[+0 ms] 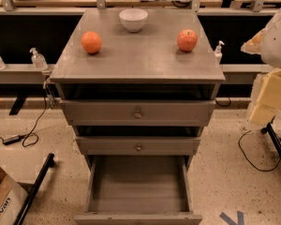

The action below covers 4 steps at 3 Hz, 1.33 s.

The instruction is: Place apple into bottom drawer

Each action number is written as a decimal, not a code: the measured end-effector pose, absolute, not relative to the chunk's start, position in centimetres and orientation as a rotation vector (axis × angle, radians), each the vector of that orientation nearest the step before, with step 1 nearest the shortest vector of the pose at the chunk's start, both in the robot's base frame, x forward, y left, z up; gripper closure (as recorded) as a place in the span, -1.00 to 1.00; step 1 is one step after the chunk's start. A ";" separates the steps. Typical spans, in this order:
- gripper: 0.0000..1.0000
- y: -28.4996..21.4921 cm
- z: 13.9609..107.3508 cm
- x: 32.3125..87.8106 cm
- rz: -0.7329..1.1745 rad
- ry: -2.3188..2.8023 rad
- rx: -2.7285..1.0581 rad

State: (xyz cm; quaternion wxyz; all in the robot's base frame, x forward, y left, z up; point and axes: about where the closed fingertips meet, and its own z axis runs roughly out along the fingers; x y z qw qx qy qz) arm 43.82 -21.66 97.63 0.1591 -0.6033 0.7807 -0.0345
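Speckled workshop flooring, with benches along the back wall, surrounds a grey three-drawer cabinet standing in the middle of the room. On its flat top (140, 60), towards the right rear, sits the apple (187, 40). It is red-orange with a paler patch near the stem dimple, upright and touching nothing. A white bowl (133, 19) stands at the back centre, well apart from it. A plain orange fruit (91, 42) rests on the left side, roughly level with the apple, and is the one not to confuse with it.

Below, the bottom drawer (138, 186) is pulled right out towards me and looks bare inside. The two knobbed drawers, the top drawer (138, 112) and the middle drawer (138, 146), sit further back above it.

I can see the gripper at the right edge. A rounded white part of the arm (280, 36) shows there too, and the gripper is wide open and holding nothing. The apple is untouched, so I'd judge the pick has yet to begin.

What matters for the next move is that the apple lies to the left of that arm, on the side of the top nearest it. The open drawer lies forward of the apple and far below. A round fruit gives no preferred grasp axis. I'd guess it would roll if nudged.
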 end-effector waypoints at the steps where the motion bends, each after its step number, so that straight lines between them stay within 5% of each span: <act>1: -1.00 -21.5 97.7 44.4 -0.095 2.213 -1.729; 4: -1.00 -21.9 100.3 57.0 -0.111 2.072 -1.698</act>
